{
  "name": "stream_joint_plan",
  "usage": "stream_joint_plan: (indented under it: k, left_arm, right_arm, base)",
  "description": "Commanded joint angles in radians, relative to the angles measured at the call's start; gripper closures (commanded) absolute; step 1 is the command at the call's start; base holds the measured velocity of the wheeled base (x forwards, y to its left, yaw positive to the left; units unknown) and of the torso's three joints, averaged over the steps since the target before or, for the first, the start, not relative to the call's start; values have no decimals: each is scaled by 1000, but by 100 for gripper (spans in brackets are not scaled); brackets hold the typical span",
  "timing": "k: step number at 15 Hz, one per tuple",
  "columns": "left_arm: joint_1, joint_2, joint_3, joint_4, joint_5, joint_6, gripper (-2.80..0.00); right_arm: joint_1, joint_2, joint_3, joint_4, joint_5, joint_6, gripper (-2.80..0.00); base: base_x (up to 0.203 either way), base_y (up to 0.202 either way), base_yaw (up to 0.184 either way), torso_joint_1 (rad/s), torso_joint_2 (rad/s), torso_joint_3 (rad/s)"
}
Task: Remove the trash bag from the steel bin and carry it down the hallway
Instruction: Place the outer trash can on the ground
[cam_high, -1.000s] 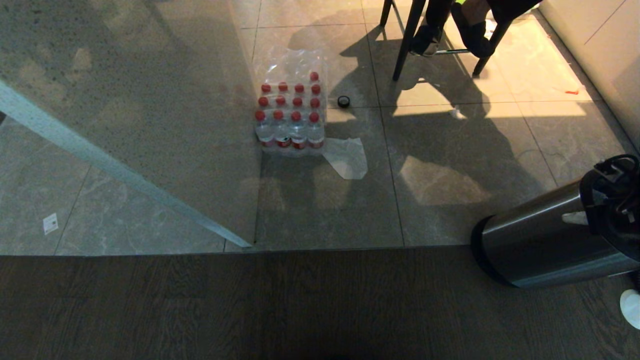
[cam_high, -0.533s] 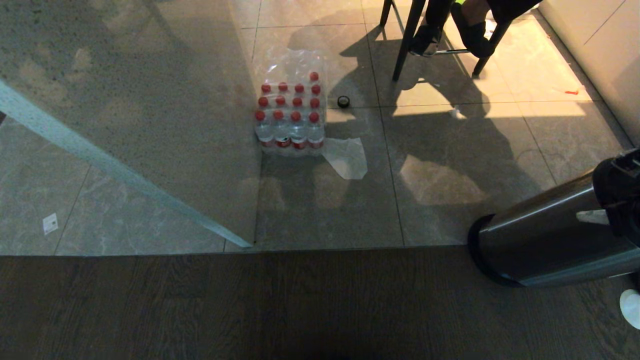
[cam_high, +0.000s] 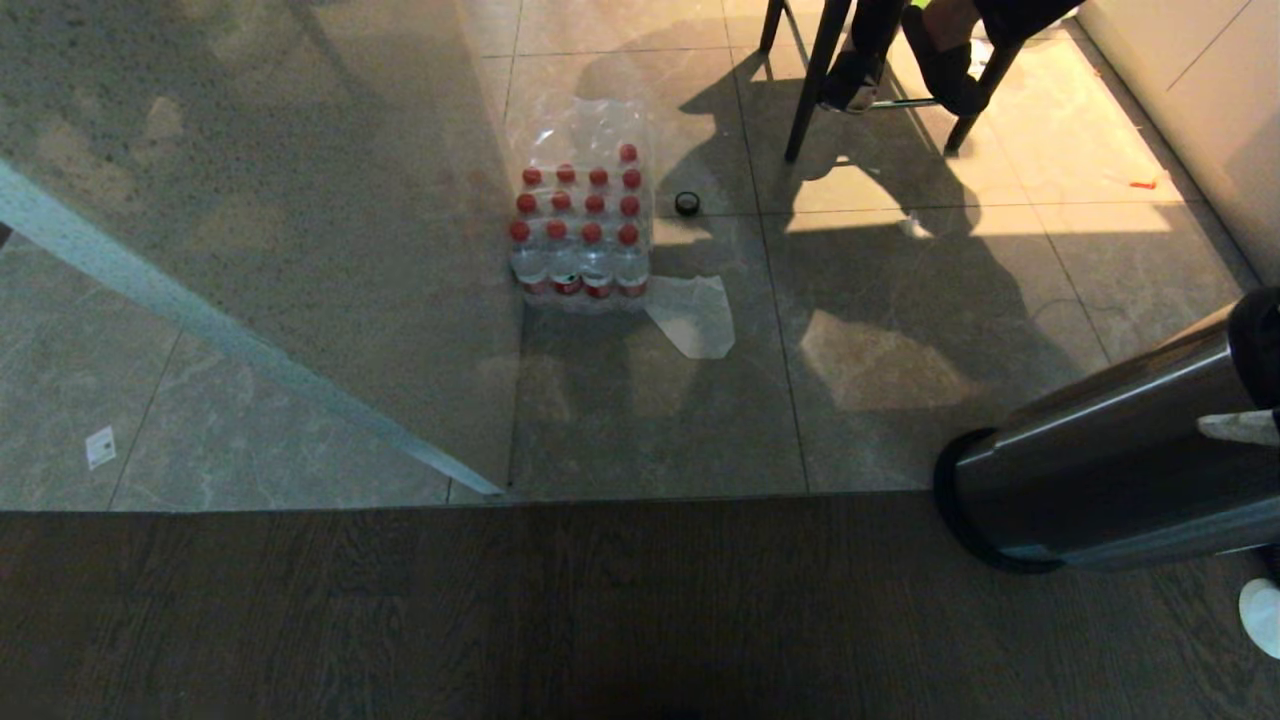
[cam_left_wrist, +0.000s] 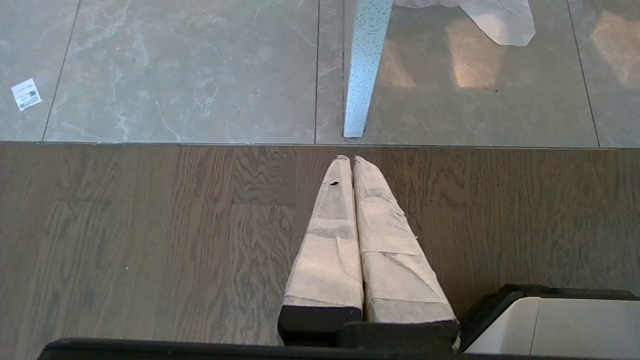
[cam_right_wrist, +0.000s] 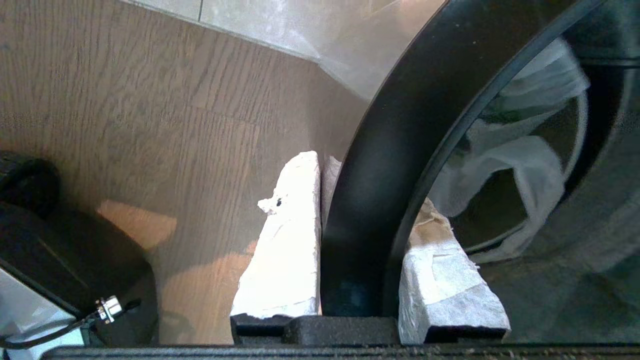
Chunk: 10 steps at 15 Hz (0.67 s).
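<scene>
While clamped on the steel bin (cam_right_wrist: 380, 165) rim (trash bag (cam_right_wrist: 520, 175) inside): right gripper (cam_right_wrist: 360, 220); left gripper (cam_left_wrist: 352, 165) pressed together, empty.

Grey tile floor (cam_high: 900, 300) far, dark wood floor (cam_high: 500, 620) near. Bottle pack (cam_high: 580, 225), plastic sheet (cam_high: 695, 315), small black ring (cam_high: 687, 203) on tile. Steel bin (cam_high: 1110, 470) tilted at right.

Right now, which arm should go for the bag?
Right. The right gripper already clamps the bin's rim, with the bag just inside. The left gripper hangs shut over bare floor, away from the bin.
</scene>
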Motion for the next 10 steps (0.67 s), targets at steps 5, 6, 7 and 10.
stream_joint_plan:
  k: [5, 6, 7, 10]
  left_arm:
    - [0, 0, 0, 0, 0, 0, 0]
    - [0, 0, 0, 0, 0, 0, 0]
    - [0, 0, 0, -1, 0, 0, 0]
    - [0, 0, 0, 0, 0, 0, 0]
  right_arm:
    - [0, -124, -1, 64, 1, -46, 0]
    - [-1, -141, -7, 95, 0, -62, 0]
    - [-3, -156, -23, 128, 1, -66, 0]
    - [-3, -219, -60, 240, 7, -72, 0]
  base:
    - [0, 0, 0, 0, 0, 0]
    - [0, 0, 0, 0, 0, 0]
    - [0, 0, 0, 0, 0, 0]
    - [0, 0, 0, 0, 0, 0]
